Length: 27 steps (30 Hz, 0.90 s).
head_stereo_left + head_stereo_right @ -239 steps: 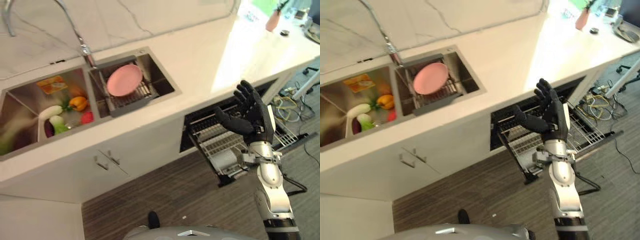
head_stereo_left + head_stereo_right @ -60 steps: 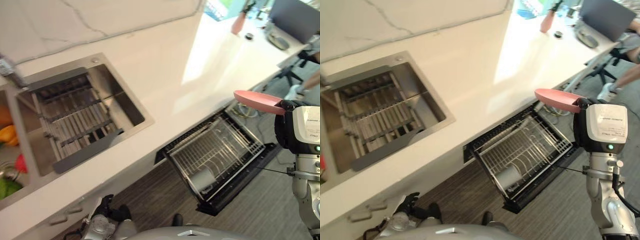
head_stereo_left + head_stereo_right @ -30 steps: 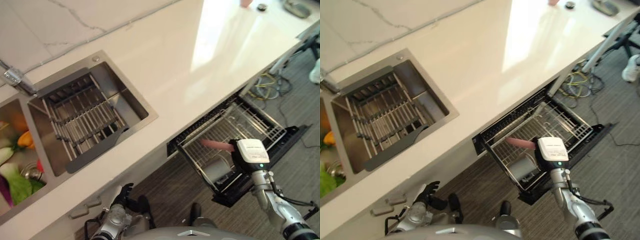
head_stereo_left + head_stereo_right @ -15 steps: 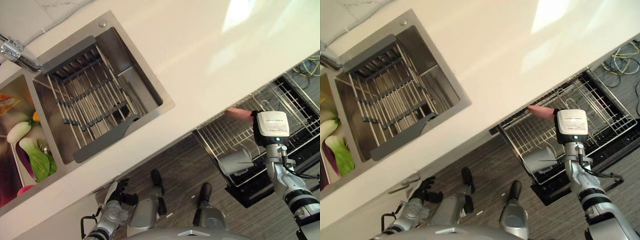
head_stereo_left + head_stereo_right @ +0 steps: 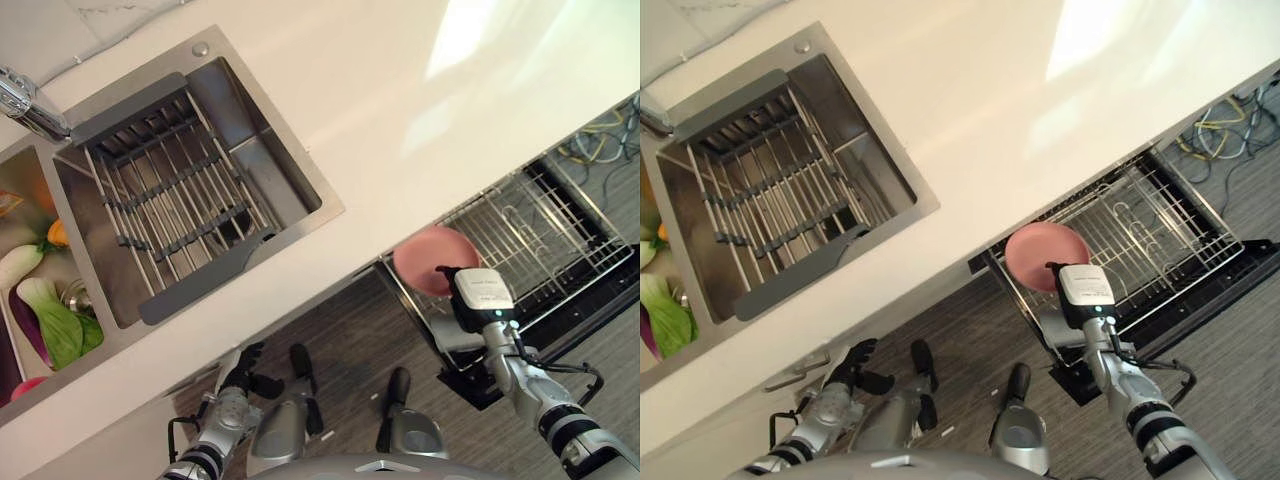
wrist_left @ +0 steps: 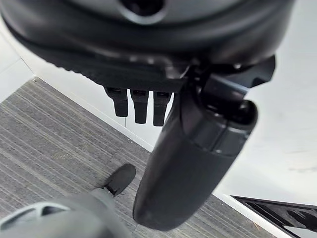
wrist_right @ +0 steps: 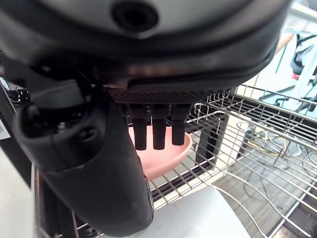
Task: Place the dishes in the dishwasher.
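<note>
Right hand (image 7: 114, 163) is down at the pulled-out dishwasher rack (image 5: 1160, 235), and from its wrist view I see the fingers (image 7: 156, 131) hanging fairly straight in front of the pink plate (image 5: 1045, 256), thumb alongside; I cannot tell whether they grip the plate or merely rest against it. From the head view, the white countertop (image 5: 420, 90) runs across the scene, with the steel sink (image 5: 190, 180) set into it. A grey drying rack (image 5: 170, 200) lies across the sink's right basin, and vegetables (image 5: 50, 320) sit in the left basin beside it. Below the counter edge the wire rack stands out over the grey wood-look floor (image 5: 960, 350). The plate stands at the rack's near left corner, tilted up with its face towards me. Just below it in the rack sits a pale cup (image 5: 1060, 325), partly hidden by my wrist. Left hand (image 5: 853, 372) hangs low by the floor near the cabinet (image 6: 277, 129), fingers loose and holding nothing
</note>
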{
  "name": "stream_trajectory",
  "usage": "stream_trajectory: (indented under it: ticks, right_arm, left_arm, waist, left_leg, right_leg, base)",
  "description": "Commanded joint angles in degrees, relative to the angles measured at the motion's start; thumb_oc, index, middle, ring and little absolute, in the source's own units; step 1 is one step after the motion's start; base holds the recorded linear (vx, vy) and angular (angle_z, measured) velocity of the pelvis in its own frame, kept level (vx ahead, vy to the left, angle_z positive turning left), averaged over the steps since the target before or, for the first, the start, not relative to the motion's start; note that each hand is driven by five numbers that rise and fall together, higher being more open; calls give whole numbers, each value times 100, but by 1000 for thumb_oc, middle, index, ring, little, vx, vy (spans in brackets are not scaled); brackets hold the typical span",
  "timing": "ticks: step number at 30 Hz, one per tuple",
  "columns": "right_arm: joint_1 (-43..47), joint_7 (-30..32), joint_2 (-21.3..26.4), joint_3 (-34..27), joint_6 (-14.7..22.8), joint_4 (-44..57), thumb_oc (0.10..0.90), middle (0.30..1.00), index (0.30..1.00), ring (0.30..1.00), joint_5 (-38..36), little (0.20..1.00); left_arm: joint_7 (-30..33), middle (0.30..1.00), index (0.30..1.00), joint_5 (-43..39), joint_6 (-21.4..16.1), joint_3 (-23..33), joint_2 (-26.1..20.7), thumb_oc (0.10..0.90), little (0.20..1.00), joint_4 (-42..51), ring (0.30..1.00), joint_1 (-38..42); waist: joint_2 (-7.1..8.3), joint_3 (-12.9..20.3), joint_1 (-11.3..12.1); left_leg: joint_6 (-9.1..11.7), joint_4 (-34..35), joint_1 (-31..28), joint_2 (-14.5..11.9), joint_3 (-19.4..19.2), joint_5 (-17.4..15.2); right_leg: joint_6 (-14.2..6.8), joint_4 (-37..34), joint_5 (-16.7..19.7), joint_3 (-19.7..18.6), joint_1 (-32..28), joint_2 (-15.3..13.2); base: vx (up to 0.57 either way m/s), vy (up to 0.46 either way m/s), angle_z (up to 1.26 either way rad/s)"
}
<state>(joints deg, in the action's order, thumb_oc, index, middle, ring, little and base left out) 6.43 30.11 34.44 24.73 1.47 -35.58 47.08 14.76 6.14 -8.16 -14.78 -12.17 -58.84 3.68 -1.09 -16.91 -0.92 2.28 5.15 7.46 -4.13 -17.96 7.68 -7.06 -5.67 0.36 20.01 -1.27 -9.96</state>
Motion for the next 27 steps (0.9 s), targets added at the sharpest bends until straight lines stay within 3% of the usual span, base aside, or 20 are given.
stream_trajectory:
  ticks: [1, 3, 6, 7, 8, 10, 12, 14, 15, 18, 19, 20, 22, 24, 27]
  right_arm:
    - [-420, -28, 515, -505, 146, 629, 800, 900, 900, 900, -296, 900]
    - [-561, 29, 573, -724, 139, 850, 800, 900, 900, 900, -372, 900]
    - [-1095, 261, 706, -1776, 108, 1765, 800, 900, 900, 900, -766, 900]
    - [-1133, 245, 710, -1809, 102, 1798, 800, 900, 900, 900, -766, 900]
    - [-1371, 388, 667, -2345, 103, 2145, 800, 900, 900, 900, -1031, 900]
    - [-1534, 423, 612, -2615, 100, 2310, 800, 900, 900, 900, -1164, 900]
    - [-1932, 746, 363, -3453, -57, 2508, 800, 900, 900, 900, -1492, 900]
    - [-1961, 735, 357, -3478, -64, 2533, 800, 900, 900, 900, -1491, 900]
    - [-2149, 1030, 34, -4002, -69, 2304, 800, 900, 900, 900, -2066, 900]
    - [-2202, 1366, -583, -4591, 181, 1373, 800, 900, 900, 900, -3507, 900]
    - [-2173, 1354, -698, -4726, 296, 873, 400, 300, 300, 300, -3981, 300]
    - [-2042, 1376, -933, -4826, 544, -86, 400, 300, 300, 300, -4870, 300]
    - [-2022, 1373, -915, -4814, 576, -131, 400, 300, 300, 300, -4890, 300]
    - [-1772, 970, -1060, -4538, 695, -1399, 400, 300, 300, 300, -5694, 300]
    - [-1473, 550, -1175, -4120, 704, -2193, 400, 300, 300, 300, -6042, 300]
  left_arm:
    - [-7, 900, 900, 210, 70, 50, -118, 800, 900, -446, 900, -124]
    - [-13, 900, 900, 265, 110, 84, -134, 800, 900, -481, 900, -147]
    - [-8, 900, 900, 380, 247, 232, -135, 800, 900, -581, 900, -233]
    - [-8, 900, 900, 379, 247, 215, -132, 800, 900, -582, 900, -233]
    - [-12, 900, 900, 427, 298, 279, -102, 800, 900, -620, 900, -246]
    - [-26, 900, 900, 441, 311, 305, -86, 800, 900, -624, 900, -254]
    - [-52, 900, 900, 421, 342, 340, 4, 800, 900, -598, 900, -285]
    - [-52, 900, 900, 420, 343, 325, 4, 800, 900, -598, 900, -286]
    - [-45, 900, 900, 375, 356, 323, 78, 800, 900, -594, 900, -296]
    - [-53, 900, 900, 244, 394, 295, 150, 800, 900, -638, 900, -282]
    - [-65, 900, 900, 210, 409, 290, 150, 800, 900, -658, 900, -294]
    - [-78, 900, 900, 159, 424, 280, 141, 800, 900, -726, 900, -319]
    - [-78, 900, 900, 158, 423, 285, 141, 800, 900, -728, 900, -316]
    - [-114, 900, 900, 71, 441, 255, 89, 800, 900, -756, 900, -320]
    - [-108, 900, 900, 50, 444, 246, 12, 800, 900, -839, 900, -321]
  waist:
    - [132, 573, 22]
    - [180, 640, 2]
    - [338, 839, -73]
    - [334, 831, -46]
    - [388, 931, -135]
    - [409, 976, -162]
    - [426, 1090, -273]
    - [424, 1088, -255]
    - [426, 1155, -348]
    - [390, 1224, -428]
    - [376, 1242, -443]
    - [353, 1277, -459]
    - [354, 1273, -467]
    - [314, 1284, -447]
    - [267, 1268, -404]
  left_leg:
    - [222, -153, -98, -227, 24, -535]
    - [219, -134, -193, -253, -16, -553]
    - [214, -131, -565, -354, -269, -631]
    - [215, -127, -583, -355, -280, -632]
    - [225, -138, -732, -400, -378, -660]
    - [236, -129, -810, -427, -430, -668]
    - [252, -103, -973, -471, -508, -689]
    - [253, -103, -981, -472, -511, -691]
    - [258, -96, -1035, -486, -540, -707]
    - [260, -83, -1058, -483, -529, -718]
    - [260, -77, -1059, -480, -514, -722]
    - [262, -66, -1062, -470, -485, -725]
    - [262, -67, -1062, -469, -482, -725]
    - [276, -53, -1039, -443, -418, -708]
    - [281, -40, -1015, -412, -307, -689]
  right_leg:
    - [-396, 237, 101, -210, 224, -397]
    - [-403, 240, 85, -225, 176, -365]
    - [-413, 249, 31, -377, 14, -244]
    - [-413, 248, 31, -388, 5, -243]
    - [-402, 246, 7, -451, -72, -204]
    - [-398, 243, -5, -485, -111, -184]
    - [-381, 222, -43, -553, -213, -138]
    - [-381, 220, -42, -557, -219, -137]
    - [-372, 210, -54, -575, -262, -125]
    - [-353, 206, -61, -580, -293, -119]
    - [-349, 206, -69, -571, -303, -116]
    - [-337, 206, -78, -566, -331, -114]
    - [-337, 204, -79, -562, -334, -115]
    - [-323, 222, -95, -529, -359, -116]
    - [-314, 238, -117, -489, -394, -132]
  base:
    - [31, -22, 0]
    - [30, -16, -10]
    - [80, -29, -21]
    - [67, -24, -46]
    - [62, -26, -57]
    - [59, -25, -38]
    - [41, -19, -30]
    - [12, -10, -16]
    - [20, -11, -18]
    - [8, -4, -6]
    - [0, 0, 0]
    - [0, 0, 0]
    - [-1, 0, 3]
    - [-10, 2, 5]
    - [-5, 9, 19]
